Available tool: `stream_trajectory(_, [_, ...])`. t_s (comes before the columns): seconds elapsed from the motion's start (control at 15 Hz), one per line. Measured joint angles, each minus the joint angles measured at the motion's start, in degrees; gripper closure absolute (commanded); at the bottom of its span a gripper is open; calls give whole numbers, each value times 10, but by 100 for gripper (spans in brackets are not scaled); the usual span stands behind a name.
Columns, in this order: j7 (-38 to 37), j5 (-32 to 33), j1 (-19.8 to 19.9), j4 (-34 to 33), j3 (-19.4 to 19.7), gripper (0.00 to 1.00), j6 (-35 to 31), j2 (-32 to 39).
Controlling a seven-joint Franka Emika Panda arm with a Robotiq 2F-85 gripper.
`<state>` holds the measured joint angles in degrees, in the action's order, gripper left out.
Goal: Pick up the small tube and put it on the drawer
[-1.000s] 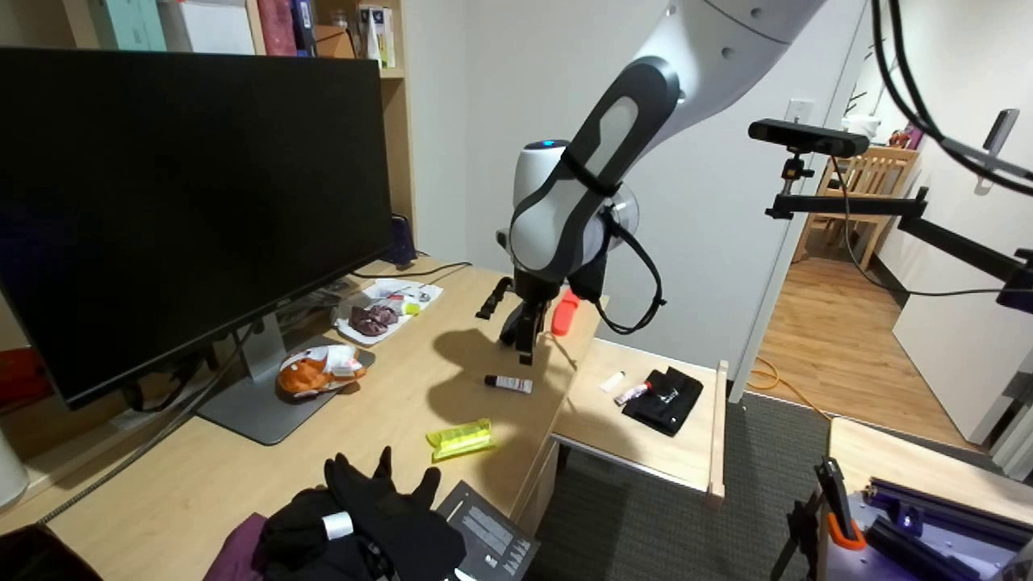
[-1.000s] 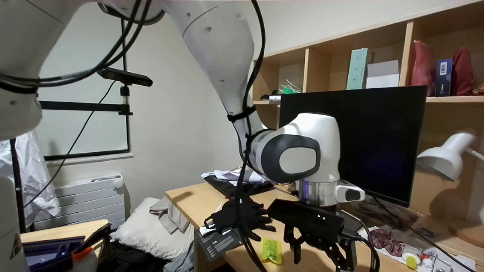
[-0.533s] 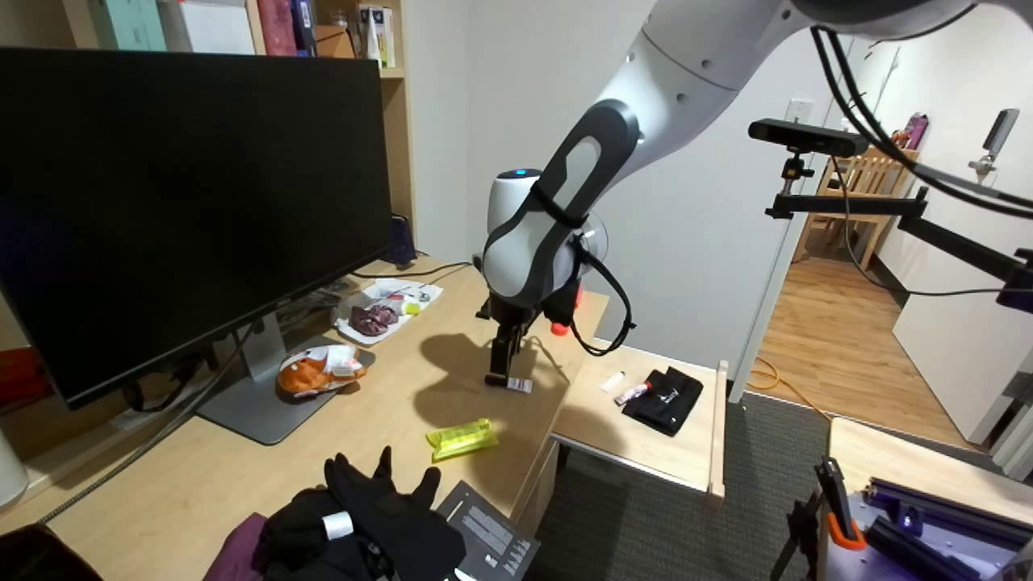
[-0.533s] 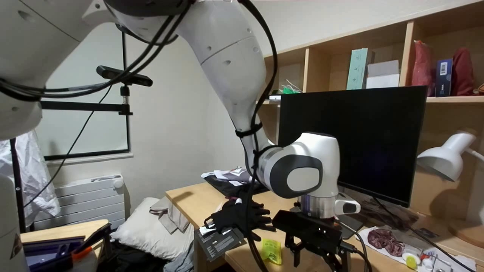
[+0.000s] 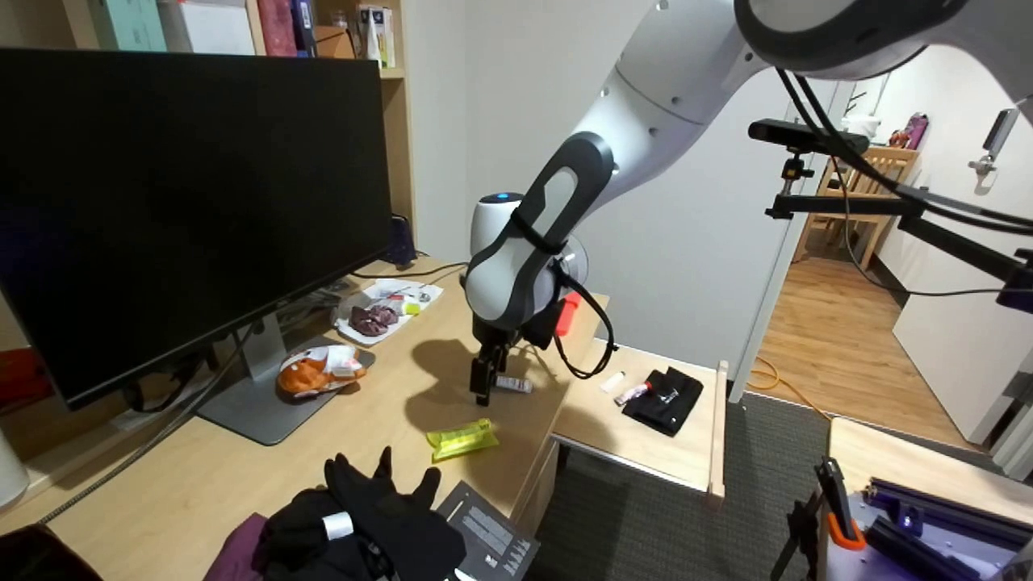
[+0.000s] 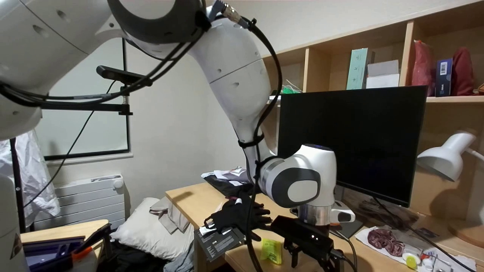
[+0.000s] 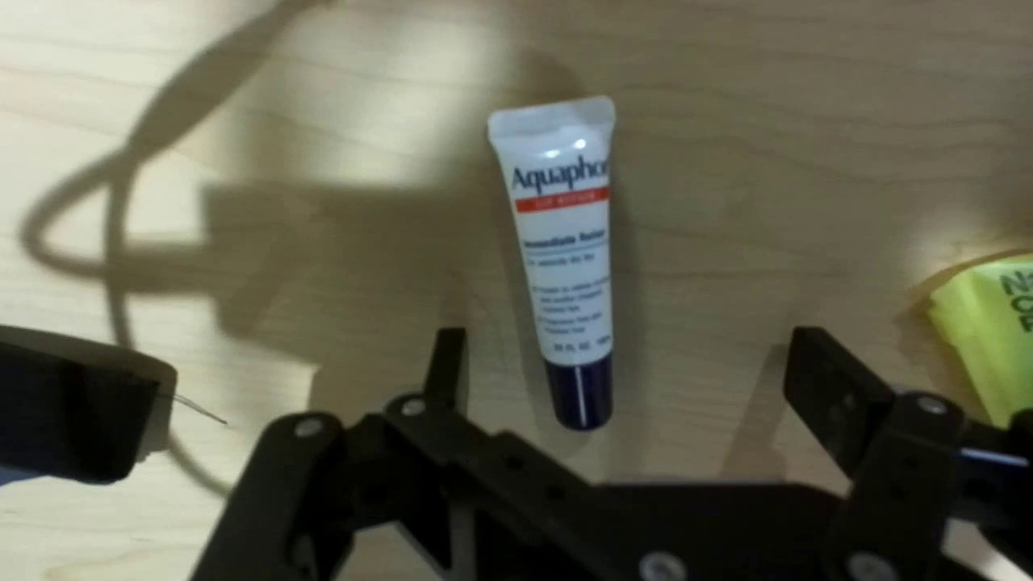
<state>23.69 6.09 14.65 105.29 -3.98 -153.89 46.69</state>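
The small tube [image 7: 567,258] is white with a dark blue cap and lies flat on the wooden desk [image 5: 387,420]. It also shows in an exterior view [image 5: 514,385], its cap end partly hidden behind the gripper. My gripper [image 7: 628,347] is open, with the tube's cap end between the two fingers, nearer the left finger in the wrist view. Neither finger touches the tube. The gripper also shows low over the desk in an exterior view [image 6: 314,261]. The drawer [image 5: 593,420] is the pale wood surface beside and below the desk.
A yellow packet [image 5: 462,440] lies near the tube. Black gloves [image 5: 395,508] and a dark box [image 5: 492,528] lie at the desk's front. The monitor [image 5: 194,210] stands on the desk. A black pouch [image 5: 666,401] and a red-capped tube [image 5: 633,393] lie on the drawer.
My gripper has moved down toward the desk and to the left in an exterior view, coming down at the tube's cap end. The tube has not visibly moved.
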Motion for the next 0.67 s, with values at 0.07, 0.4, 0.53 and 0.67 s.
stream_trajectory(0.07, [-5, -4, 0, -3, -4, 0, 0, 0])
stream_trajectory(0.4, [-27, -22, -6, -30, -17, 29, 0, 0])
stream_trajectory(0.53, [-42, -23, -10, -39, -15, 7, 1, 0])
stream_trajectory(0.67, [-59, -23, -19, -46, -3, 1, 4, 1])
